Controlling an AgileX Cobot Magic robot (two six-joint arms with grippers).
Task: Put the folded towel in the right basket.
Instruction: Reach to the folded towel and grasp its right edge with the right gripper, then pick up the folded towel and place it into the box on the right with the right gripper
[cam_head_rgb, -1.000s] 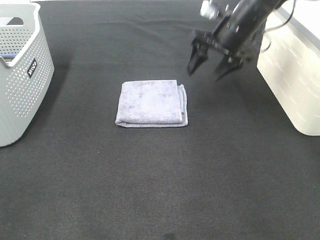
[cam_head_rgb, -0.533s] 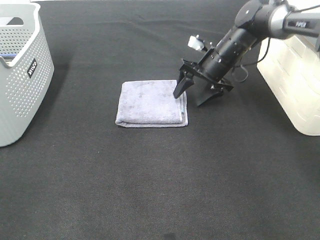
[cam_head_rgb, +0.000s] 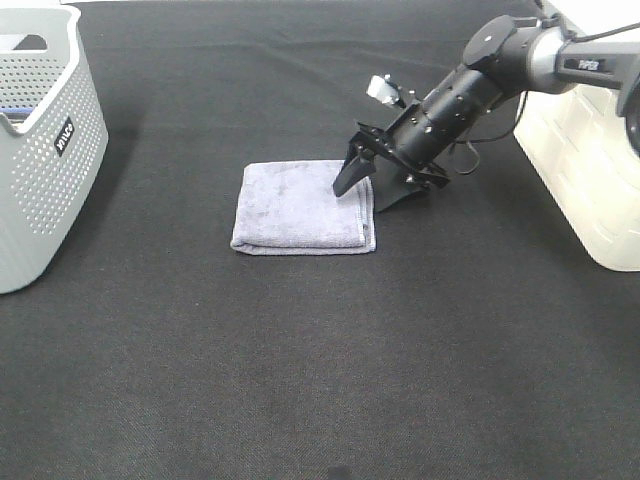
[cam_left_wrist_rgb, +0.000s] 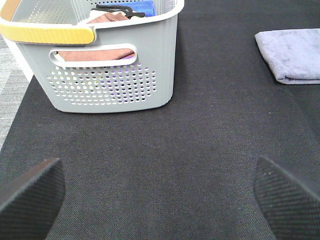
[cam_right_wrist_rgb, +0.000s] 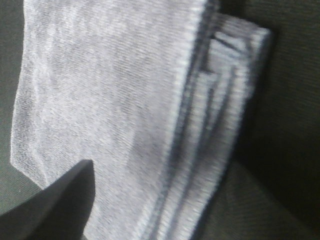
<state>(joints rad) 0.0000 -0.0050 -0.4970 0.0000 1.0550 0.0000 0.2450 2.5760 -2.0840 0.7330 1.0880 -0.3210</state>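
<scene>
Black cloth worktop (cam_head_rgb: 320, 380) in front, with the folded towel (cam_head_rgb: 300, 207) flat at centre, not yet lifted. Right end effector (cam_head_rgb: 360, 198) angles down from 2 o'clock, jaws apart astride the towel's 3 o'clock edge, likely to pinch the stacked layers; left end effector (cam_left_wrist_rgb: 160, 192) spread wide, idle. Grey basket (cam_head_rgb: 45, 150) at 9 o'clock, white right basket (cam_head_rgb: 590, 180) at 3 o'clock, well apart from towel.

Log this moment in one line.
phase: pre-grasp | right gripper: open, fingers straddling folded grey towel edge | left gripper: open | cream plastic basket: awaits towel
</scene>
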